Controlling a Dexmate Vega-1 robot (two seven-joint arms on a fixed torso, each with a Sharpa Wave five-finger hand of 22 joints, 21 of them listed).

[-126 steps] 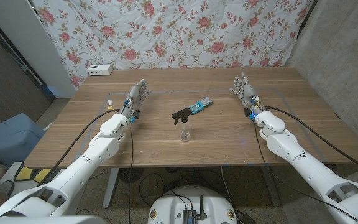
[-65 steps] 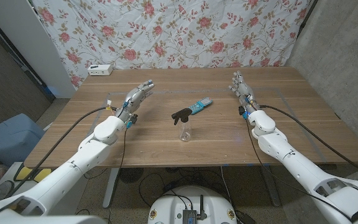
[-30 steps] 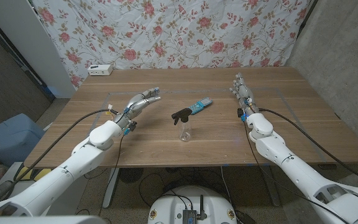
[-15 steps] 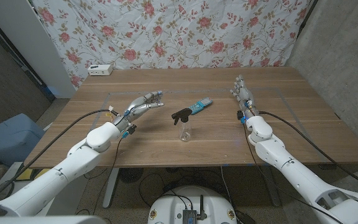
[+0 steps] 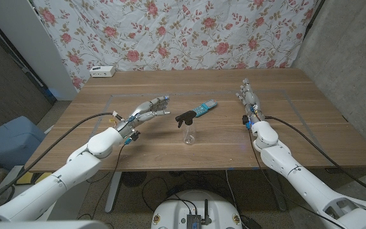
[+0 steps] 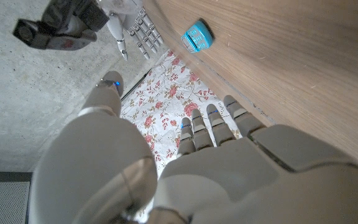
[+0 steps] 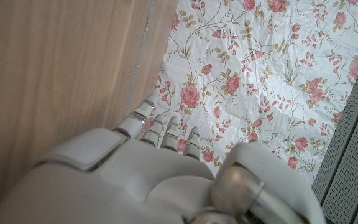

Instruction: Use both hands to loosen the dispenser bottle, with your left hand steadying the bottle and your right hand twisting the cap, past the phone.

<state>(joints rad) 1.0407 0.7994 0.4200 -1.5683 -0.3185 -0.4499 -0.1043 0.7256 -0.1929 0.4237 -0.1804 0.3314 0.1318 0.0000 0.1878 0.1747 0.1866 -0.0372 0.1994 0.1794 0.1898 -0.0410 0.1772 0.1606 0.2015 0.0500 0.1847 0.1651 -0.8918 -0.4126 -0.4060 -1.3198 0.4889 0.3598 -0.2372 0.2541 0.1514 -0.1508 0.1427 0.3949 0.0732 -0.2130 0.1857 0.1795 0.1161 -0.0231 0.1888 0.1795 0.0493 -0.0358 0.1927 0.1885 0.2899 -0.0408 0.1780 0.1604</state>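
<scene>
— Where's the dispenser bottle (image 5: pixel 188 127)?
— Standing upright near the middle of the wooden table (image 5: pixel 310 127), clear-bodied with a black trigger cap (image 5: pixel 184 117). Untouched by either hand.

— And the phone (image 5: pixel 203 107)?
— Lying flat just behind the bottle, teal-cased, angled toward the far right. Also visible in the left wrist view (image 6: pixel 197 36), apart from everything else.

— Left hand (image 5: pixel 148 109)?
— Reaching in from the robot's left, fingers spread and extended toward the bottle, holding nothing. Short of the cap, with bare wood between. Seen in the left wrist view (image 6: pixel 229 149) with fingers straight out, side by side over the table.

— Right hand (image 5: pixel 248 97)?
— Out at the robot's right side, well apart from bottle and phone. Fingers straight and close together, pointing toward the far edge, nothing held. Same in the right wrist view (image 7: pixel 148 162): fingers extended, empty.

— Anything else around?
— A small white box (image 5: pixel 102 71) at the far left corner of the table, and a floral cloth (image 5: pixel 189 32) hanging behind. A blue seat (image 5: pixel 8 141) on the floor beyond the table's left side.
</scene>
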